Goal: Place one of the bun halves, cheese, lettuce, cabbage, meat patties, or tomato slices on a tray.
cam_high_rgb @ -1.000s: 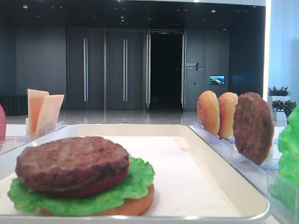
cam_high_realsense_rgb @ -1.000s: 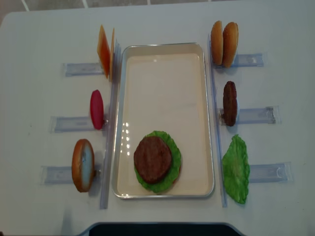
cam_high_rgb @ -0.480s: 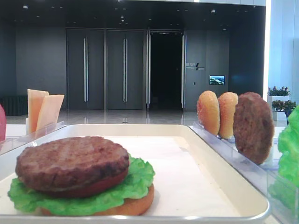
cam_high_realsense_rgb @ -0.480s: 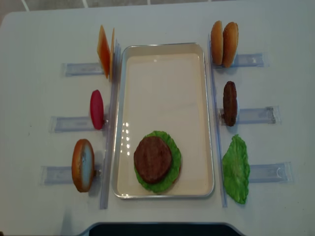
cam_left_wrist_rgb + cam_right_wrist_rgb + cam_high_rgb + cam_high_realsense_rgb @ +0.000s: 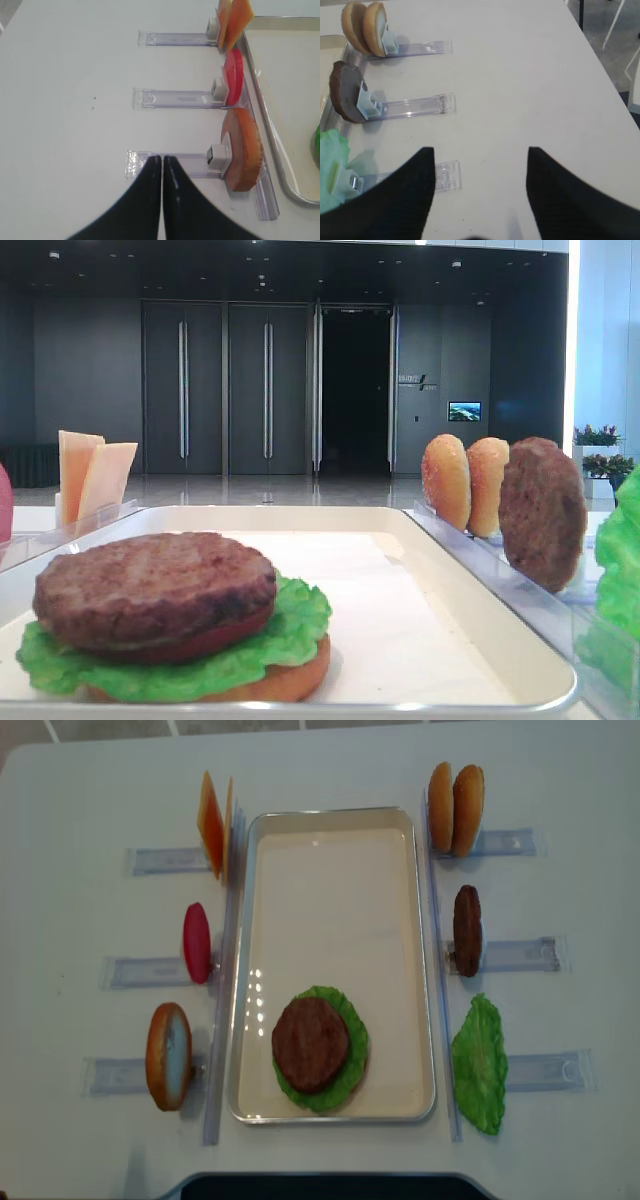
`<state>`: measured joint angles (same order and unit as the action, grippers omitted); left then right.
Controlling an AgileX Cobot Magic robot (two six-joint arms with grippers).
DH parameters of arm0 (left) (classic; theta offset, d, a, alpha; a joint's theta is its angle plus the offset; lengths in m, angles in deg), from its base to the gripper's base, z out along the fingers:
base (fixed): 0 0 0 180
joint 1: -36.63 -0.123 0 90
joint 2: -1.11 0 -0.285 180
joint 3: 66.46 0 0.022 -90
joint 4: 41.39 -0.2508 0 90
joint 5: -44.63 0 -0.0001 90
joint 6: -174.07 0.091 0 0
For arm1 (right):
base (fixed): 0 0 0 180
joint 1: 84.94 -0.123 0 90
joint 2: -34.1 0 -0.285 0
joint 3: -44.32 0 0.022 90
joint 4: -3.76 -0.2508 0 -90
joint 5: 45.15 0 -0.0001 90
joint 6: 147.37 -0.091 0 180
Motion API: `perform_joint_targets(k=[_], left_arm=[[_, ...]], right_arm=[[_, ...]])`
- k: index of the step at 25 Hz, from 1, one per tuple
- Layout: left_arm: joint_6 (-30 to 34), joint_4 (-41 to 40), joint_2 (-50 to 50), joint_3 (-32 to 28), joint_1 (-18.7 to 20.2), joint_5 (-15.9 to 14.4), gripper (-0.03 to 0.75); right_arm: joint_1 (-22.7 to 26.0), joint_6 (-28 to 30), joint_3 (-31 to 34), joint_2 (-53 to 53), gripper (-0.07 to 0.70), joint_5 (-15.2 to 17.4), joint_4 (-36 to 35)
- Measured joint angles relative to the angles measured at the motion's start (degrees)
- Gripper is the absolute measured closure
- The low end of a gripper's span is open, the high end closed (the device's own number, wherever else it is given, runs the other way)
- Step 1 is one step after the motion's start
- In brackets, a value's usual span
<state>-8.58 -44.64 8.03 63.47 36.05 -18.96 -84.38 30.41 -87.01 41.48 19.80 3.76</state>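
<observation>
On the tray [image 5: 331, 820] [image 5: 480, 620] a meat patty [image 5: 311, 1044] [image 5: 155, 585] tops a stack of tomato, lettuce [image 5: 355, 1035] [image 5: 290, 630] and a bun half [image 5: 300, 680]. Upright in clear racks on the left stand cheese [image 5: 213, 822] [image 5: 232, 17], a tomato slice [image 5: 197, 943] [image 5: 233, 76] and a bun half [image 5: 168, 1056] [image 5: 243, 149]. On the right stand two bun halves [image 5: 455, 808] [image 5: 364, 27], a patty [image 5: 467, 930] [image 5: 346, 97] and lettuce [image 5: 480, 1063] [image 5: 331, 167]. My left gripper [image 5: 162, 159] is shut and empty, above a rack. My right gripper [image 5: 479, 150] is open over bare table.
Clear plastic racks [image 5: 520, 955] [image 5: 172, 98] lie on the white table on both sides of the tray. A dark edge [image 5: 320, 1185] runs along the table's near side. Floor and chair legs [image 5: 620, 30] show beyond the table's right edge.
</observation>
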Motion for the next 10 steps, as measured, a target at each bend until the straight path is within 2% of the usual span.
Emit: perform_joint_targets(k=[10], left_arm=[[0.0,0.0,0.0,0.0,0.0,0.0,0.716]], right_arm=[[0.0,0.0,0.0,0.0,0.214,0.0,0.0]])
